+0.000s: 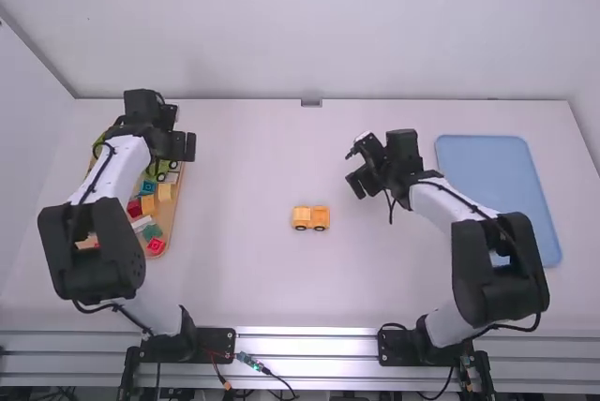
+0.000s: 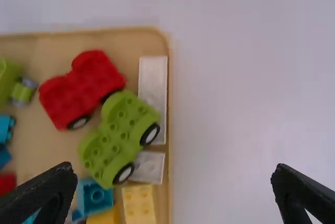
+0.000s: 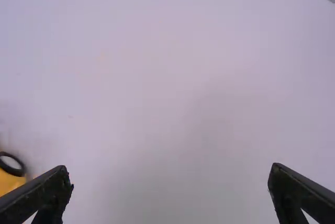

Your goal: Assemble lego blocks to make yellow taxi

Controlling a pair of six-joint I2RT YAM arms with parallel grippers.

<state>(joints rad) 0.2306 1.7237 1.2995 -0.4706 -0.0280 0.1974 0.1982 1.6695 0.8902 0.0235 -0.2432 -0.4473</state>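
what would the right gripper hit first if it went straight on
The right gripper would probably meet the white tabletop; the yellow block car with black wheels sits off to one side. How far down is unclear.

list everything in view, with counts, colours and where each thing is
toy car: one, yellow-orange, mid-table
wooden tray: one, tan, table's left side
wheeled piece: one, lime green, in wooden tray
wheeled piece: one, red, beside the green one
flat plates: two, pale grey, along wooden tray's edge
other blocks: several, red, blue, yellow, green, white, in wooden tray; some hidden
blue tray: one, table's right side
table: one, white, under everything
rail: metallic, front edge
cables: several, mostly black, along arms
arms: two, white and black, left and right
left gripper: black, open, by wooden tray
right gripper: black, open, right of car
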